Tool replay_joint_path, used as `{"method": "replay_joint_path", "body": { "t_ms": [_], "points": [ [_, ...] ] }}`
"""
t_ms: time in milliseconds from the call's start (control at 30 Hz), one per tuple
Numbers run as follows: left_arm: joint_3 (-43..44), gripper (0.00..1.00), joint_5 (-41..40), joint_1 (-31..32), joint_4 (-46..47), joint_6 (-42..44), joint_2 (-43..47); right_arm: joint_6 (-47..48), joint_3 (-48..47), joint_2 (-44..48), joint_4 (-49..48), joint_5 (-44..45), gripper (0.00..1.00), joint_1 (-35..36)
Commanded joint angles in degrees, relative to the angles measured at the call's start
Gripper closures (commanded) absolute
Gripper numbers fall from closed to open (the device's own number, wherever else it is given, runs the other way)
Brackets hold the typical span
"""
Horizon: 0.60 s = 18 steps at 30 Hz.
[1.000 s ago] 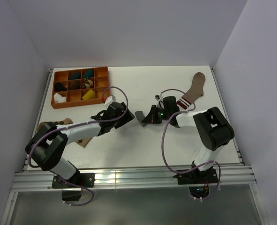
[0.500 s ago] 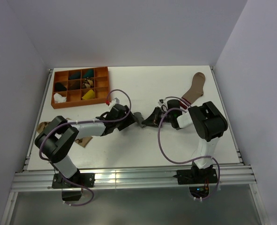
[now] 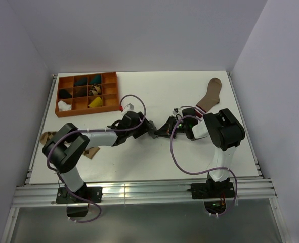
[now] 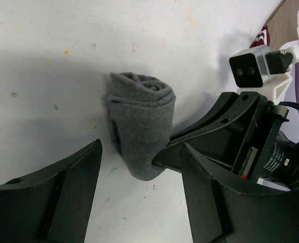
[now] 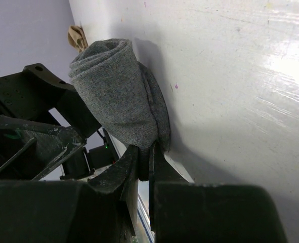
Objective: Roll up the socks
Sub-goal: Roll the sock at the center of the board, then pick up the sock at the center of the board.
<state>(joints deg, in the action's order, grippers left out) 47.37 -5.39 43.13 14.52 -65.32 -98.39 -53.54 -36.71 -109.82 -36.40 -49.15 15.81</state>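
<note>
The right end effector (image 5: 145, 161) is clamped on an edge of the rolled grey fabric sock (image 5: 116, 91), which lies on the white surface (image 5: 230, 76) near the centre of the top view. The left end effector (image 4: 139, 152) stands with jaws apart, one either side of that roll.

Grey sock (image 4: 141, 126), rolled, one end pinched
</note>
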Motion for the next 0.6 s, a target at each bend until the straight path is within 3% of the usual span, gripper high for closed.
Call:
{"method": "replay_joint_path", "body": {
  "t_ms": [0,567],
  "points": [
    [2.8,0.32,-0.3,0.8,3.3,1.0,-2.0,1.4,-0.4,-0.9,2.5,1.9,1.00,-0.5],
    [7.3,0.34,0.0,1.1,2.3,2.2,-8.7,1.5,-0.6,-1.2,2.4,1.4,1.00,-0.4]
  ]
}}
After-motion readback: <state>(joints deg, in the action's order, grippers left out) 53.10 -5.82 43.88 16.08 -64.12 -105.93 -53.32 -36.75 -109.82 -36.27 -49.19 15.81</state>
